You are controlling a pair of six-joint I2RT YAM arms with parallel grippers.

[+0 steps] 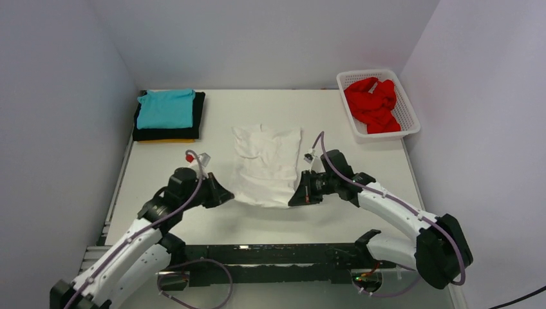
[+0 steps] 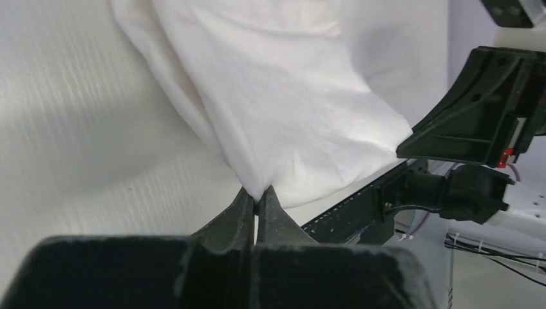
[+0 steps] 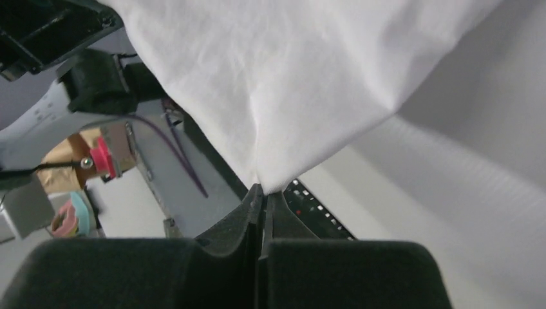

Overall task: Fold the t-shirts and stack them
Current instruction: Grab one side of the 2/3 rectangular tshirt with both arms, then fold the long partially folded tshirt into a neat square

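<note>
The white t-shirt [image 1: 267, 164] lies mid-table, spread in a wide rectangle, its near hem lifted off the table. My left gripper [image 1: 226, 196] is shut on the hem's left corner [image 2: 261, 187]. My right gripper [image 1: 295, 199] is shut on the right corner [image 3: 267, 180]. The cloth hangs taut between the two. A folded stack sits at the back left: teal t-shirt [image 1: 166, 108] on top, black one [image 1: 145, 134] beneath, a yellow-orange edge [image 1: 167, 141] at the bottom. The red t-shirt [image 1: 373, 103] lies crumpled in the basket.
The white lattice basket [image 1: 412, 119] stands at the back right corner by the wall. A black rail [image 1: 270, 254] runs along the table's near edge between the arm bases. Walls close in the table on the left, back and right.
</note>
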